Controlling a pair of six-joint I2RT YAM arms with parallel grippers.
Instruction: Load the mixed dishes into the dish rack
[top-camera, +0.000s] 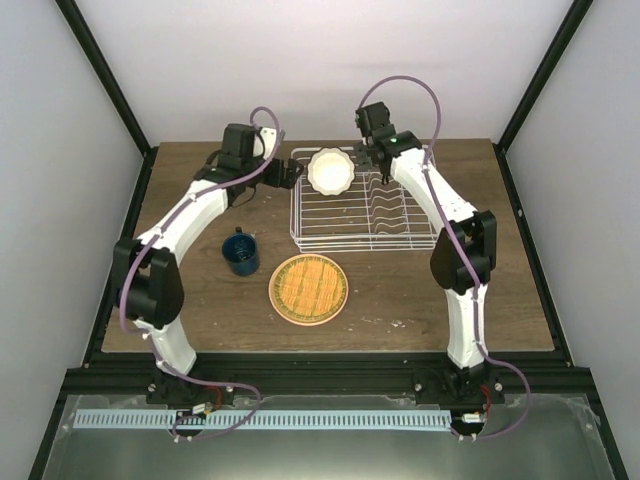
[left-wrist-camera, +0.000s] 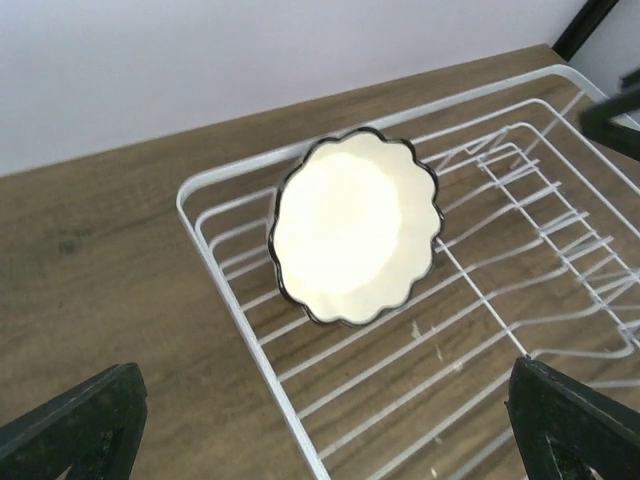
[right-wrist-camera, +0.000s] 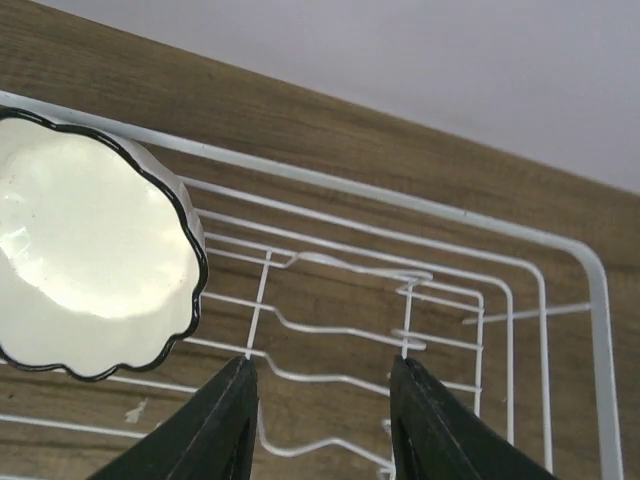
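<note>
The white scallop-edged bowl (top-camera: 330, 170) leans on its side in the far left corner of the white wire dish rack (top-camera: 365, 247). It shows in the left wrist view (left-wrist-camera: 355, 228) and in the right wrist view (right-wrist-camera: 90, 270). My left gripper (top-camera: 289, 173) is open and empty just left of the bowl, over the rack's left rim (left-wrist-camera: 254, 354). My right gripper (top-camera: 380, 160) is open and empty over the rack's far dividers (right-wrist-camera: 400, 198), right of the bowl. The dark blue mug (top-camera: 240, 252) stands on the table. The orange plate (top-camera: 308, 288) lies flat with a pinkish rim around it.
The rack's upright dividers (top-camera: 400, 205) fill its right half. The mug and plate sit in front of the rack, between the two arms. The wooden table (top-camera: 500, 300) has dark frame posts at its far corners.
</note>
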